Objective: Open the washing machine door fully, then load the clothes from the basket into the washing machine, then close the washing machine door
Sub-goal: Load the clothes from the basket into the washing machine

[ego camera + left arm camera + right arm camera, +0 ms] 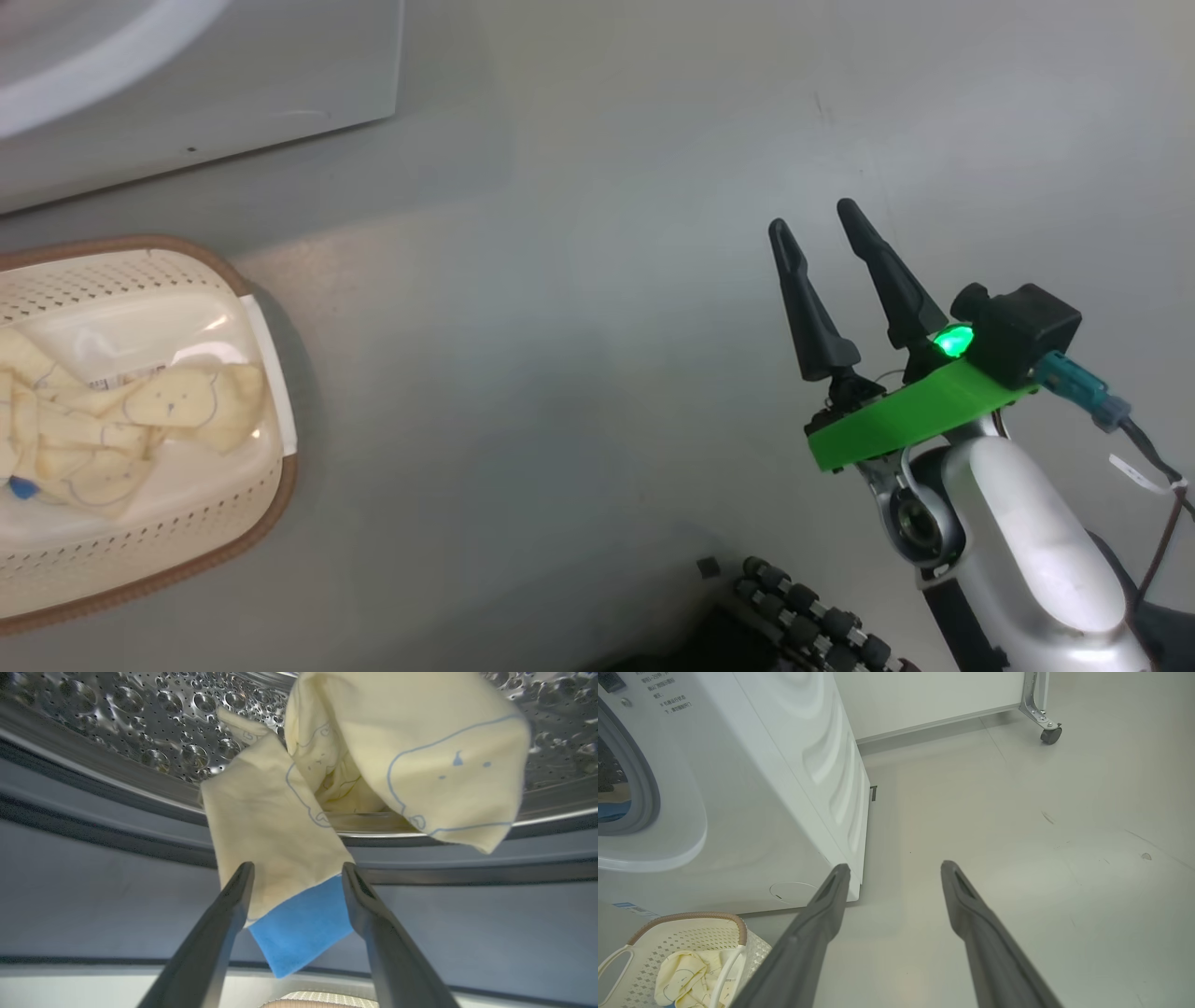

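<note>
A cream-yellow garment [420,765] with a blue patch [303,924] hangs loose at the mouth of the washing machine's perforated steel drum [140,718], over the grey gasket [93,882]. My left gripper [298,865] is open, its fingers spread on either side of the blue patch. More clothes [140,420] lie in the cream basket [140,271] on the floor before the washing machine [761,812]. My right gripper [814,218] hovers open over bare floor, right of the basket [691,915]. The washing machine door is out of view.
Grey floor spreads to the right of the machine. A caster wheel [1050,735] under a white panel stands at the far wall. My own base with black rollers [812,616] sits at the lower edge of the head view.
</note>
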